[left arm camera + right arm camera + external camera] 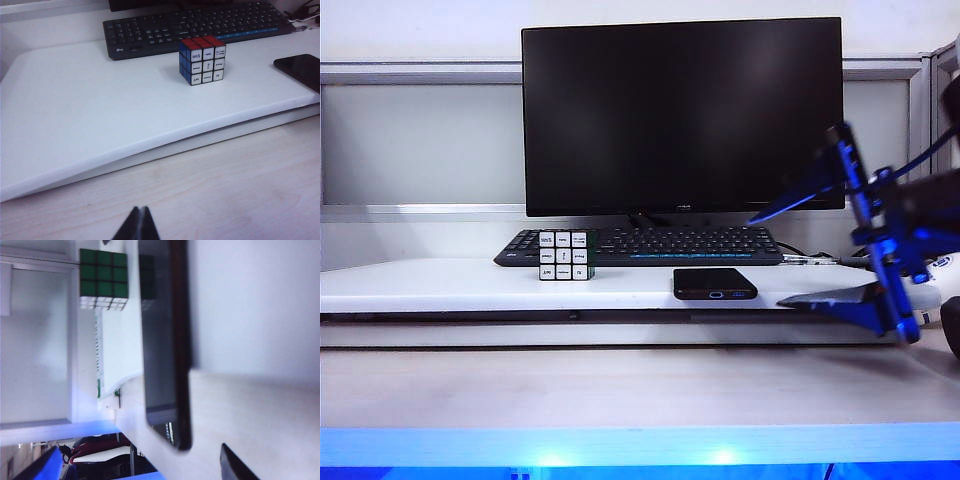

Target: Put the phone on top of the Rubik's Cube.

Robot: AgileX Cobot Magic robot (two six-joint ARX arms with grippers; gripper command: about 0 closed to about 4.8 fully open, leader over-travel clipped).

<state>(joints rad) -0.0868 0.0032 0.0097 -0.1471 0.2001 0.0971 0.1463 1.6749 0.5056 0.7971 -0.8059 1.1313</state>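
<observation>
— Phone [715, 283]? Cube?
— Phone flat at lower centre of the exterior view, on the white board [440, 285]; Rubik's Cube [566, 255] left of it, well apart, just before the keyboard [650, 244].
— Right gripper [840, 225]?
— At right edge, jaws spread wide, empty, beside the phone.
— Left gripper [138, 226]?
— Low in its wrist view, fingers together, empty, over bare wooden table [225, 190].

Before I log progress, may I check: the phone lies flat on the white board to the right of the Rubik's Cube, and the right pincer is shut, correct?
Not quite. The right pincer is open, jaws spread wide beside the board's right end, as the exterior view shows. The rest holds: the phone lies flat on the white board, right of the Rubik's Cube.
</observation>
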